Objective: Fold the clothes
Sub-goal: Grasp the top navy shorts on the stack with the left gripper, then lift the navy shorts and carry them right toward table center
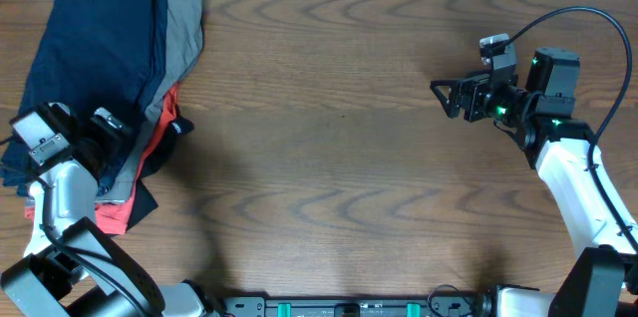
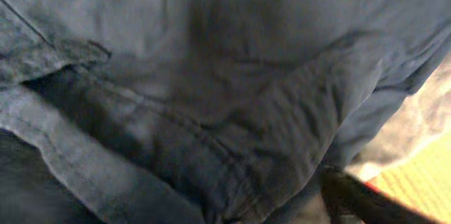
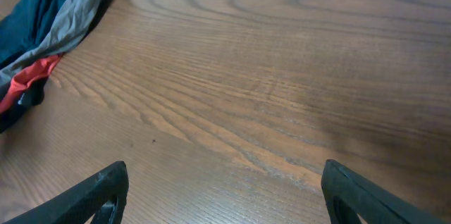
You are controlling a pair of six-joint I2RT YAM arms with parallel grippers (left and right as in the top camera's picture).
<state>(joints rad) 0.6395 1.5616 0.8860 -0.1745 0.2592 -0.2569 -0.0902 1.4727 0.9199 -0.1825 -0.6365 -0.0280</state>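
Lying along the desk's (image 1: 329, 158) left edge, long axis far-to-near, the heaped navy, grey and orange-red fabric clothes (image 1: 95, 48) touch the left fingers (image 1: 108, 124), whose state I cannot tell; the right fingers (image 3: 99, 192) gape open, well apart.

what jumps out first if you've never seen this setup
The pile of clothes at the far left of the table: navy on top, grey and orange-red beneath. The left hand sits right on it, while the right hand hangs open over bare wood.

Dark brown wood-grain table (image 1: 339, 138)
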